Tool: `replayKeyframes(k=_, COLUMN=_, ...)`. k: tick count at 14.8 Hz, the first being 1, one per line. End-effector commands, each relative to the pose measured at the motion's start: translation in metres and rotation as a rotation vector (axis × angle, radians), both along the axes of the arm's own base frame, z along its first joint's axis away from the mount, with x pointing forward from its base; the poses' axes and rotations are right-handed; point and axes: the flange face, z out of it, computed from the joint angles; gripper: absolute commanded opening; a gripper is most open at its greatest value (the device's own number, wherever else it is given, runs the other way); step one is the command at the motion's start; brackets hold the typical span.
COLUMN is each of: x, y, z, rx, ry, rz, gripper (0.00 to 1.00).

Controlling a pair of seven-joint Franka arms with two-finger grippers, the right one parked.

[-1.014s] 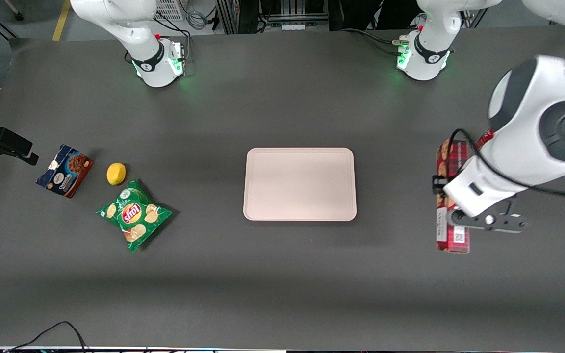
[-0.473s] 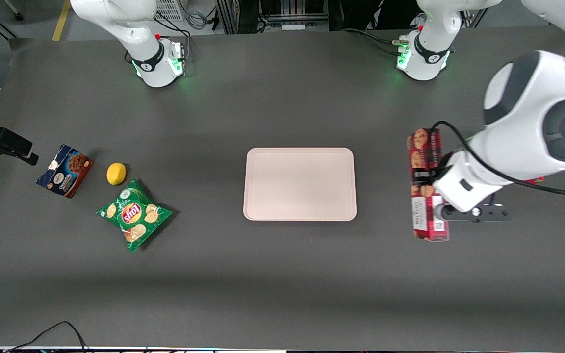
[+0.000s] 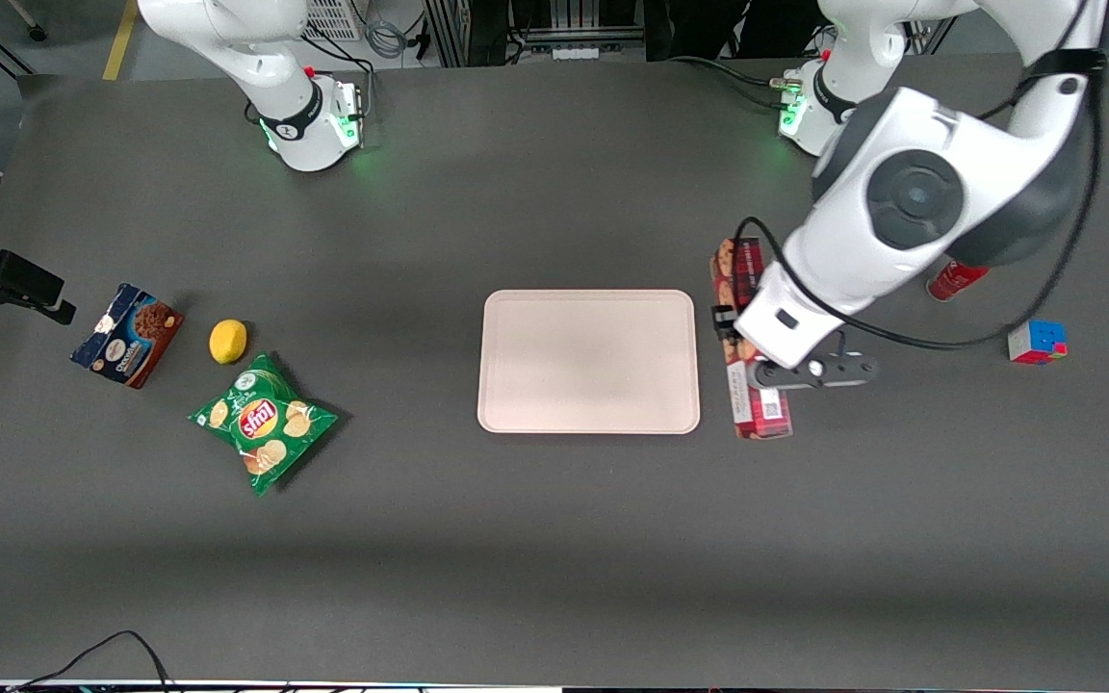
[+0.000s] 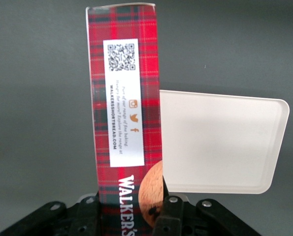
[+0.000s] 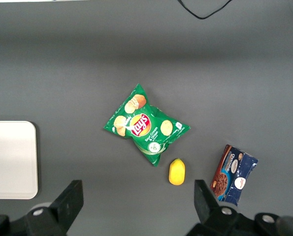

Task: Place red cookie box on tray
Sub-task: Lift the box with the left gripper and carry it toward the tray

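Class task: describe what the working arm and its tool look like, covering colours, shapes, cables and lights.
The left arm is glossy white with rounded dark grey joint caps and black cables looping alongside. Its base glows green. The tool, beside the tray, is black with bolted fingers.

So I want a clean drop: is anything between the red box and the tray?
Nothing visible. The tool, shut on the red box, holds it just beside the tray at the working arm's end. The tray is bare, and no item lies in the narrow gap between them.

White arm (image 3: 911,207), black cables
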Motion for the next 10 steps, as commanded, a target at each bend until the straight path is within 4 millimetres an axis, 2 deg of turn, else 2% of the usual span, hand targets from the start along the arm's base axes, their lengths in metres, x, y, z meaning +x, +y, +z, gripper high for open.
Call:
replayKeyframes(k=1, x=-0.047, y=-0.009, z=-0.035, rx=0.012, ry=-0.072, rz=0.012, gripper=0.0)
replayKeyframes(k=5, x=-0.087, y=-0.044, z=-0.077, rx=-0.023, ry=-0.155, rz=-0.027, gripper=0.0)
replayKeyframes(k=7, x=-0.091, y=-0.05, z=-0.089, rx=-0.042, ry=-0.172, rz=0.008, gripper=0.0)
replayKeyframes(k=10, x=-0.1, y=-0.055, z=-0.13, rx=-0.003, ry=-0.22, rz=-0.03, gripper=0.0)
